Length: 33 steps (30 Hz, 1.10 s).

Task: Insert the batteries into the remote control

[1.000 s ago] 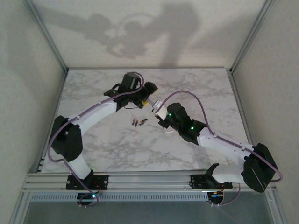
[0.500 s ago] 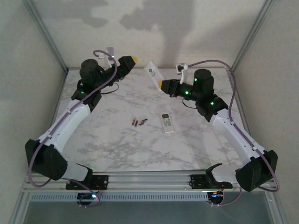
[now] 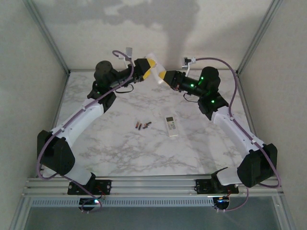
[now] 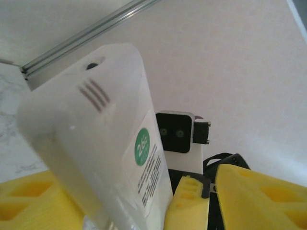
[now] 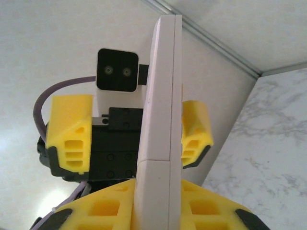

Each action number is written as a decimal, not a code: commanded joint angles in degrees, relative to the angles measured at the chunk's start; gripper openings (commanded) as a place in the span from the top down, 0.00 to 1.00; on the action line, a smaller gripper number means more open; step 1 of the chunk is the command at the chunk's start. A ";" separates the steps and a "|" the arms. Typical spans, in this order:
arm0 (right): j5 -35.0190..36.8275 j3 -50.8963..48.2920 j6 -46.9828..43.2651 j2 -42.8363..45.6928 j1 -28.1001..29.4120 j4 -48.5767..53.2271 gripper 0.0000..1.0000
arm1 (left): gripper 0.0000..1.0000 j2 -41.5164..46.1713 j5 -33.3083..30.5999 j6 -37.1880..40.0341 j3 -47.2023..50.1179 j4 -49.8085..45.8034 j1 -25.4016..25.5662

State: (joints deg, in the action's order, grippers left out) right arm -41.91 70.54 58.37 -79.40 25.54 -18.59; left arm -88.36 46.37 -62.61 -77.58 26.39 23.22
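Note:
A white remote control is held up in the air at the back of the table, with my right gripper shut on its lower end. Its back, with a green sticker, faces the left wrist camera. My left gripper is open and straddles the remote's upper end. Its yellow fingers stand on either side, the right one clearly apart from the remote. The batteries, small and dark with reddish ends, lie side by side on the marble table.
A second small white handset with a grey display lies face up on the marble table, just right of the batteries. Metal frame posts and white walls close in the back and sides.
Both arms rose from the table's middle to the back. In the last half second the left gripper swung right onto the raised remote's end and its jaws narrowed.

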 commanded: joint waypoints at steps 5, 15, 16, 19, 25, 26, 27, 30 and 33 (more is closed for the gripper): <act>-3.87 -0.50 2.32 2.40 0.38 -3.37 0.97 | 0.45 -0.45 -0.56 -5.82 -0.51 11.16 -0.99; -5.73 0.07 3.15 1.22 0.34 -2.45 0.89 | 0.87 -0.18 -0.37 -2.93 -0.04 9.83 0.51; -5.07 -0.01 2.87 1.41 0.38 -1.78 0.83 | 0.90 0.22 -1.14 -2.13 0.04 9.38 0.58; 2.88 -0.71 0.87 4.29 0.39 4.96 0.47 | 0.97 1.60 -5.23 2.13 0.23 6.35 0.63; 19.66 -9.32 9.07 10.24 0.62 0.18 0.42 | 1.00 2.71 -12.43 7.90 2.21 5.62 2.13; 20.27 -10.55 10.35 10.51 0.66 -1.95 0.44 | 1.00 2.56 -12.69 7.61 2.50 6.37 2.34; 20.69 -11.31 11.72 10.38 0.82 -3.90 0.47 | 1.00 2.25 -12.82 7.12 2.74 6.97 2.48; 20.20 -10.82 12.82 9.03 1.62 -5.40 0.47 | 1.00 1.64 -13.49 7.01 2.61 7.18 3.04; 19.65 -9.82 12.97 7.20 2.60 -6.52 0.46 | 1.00 1.44 -13.69 7.79 2.61 6.97 3.58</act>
State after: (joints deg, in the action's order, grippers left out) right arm -23.77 59.81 69.32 -70.91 26.96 -20.53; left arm -87.79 34.24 -56.73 -75.16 30.72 26.06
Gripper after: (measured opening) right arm 0.538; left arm 0.207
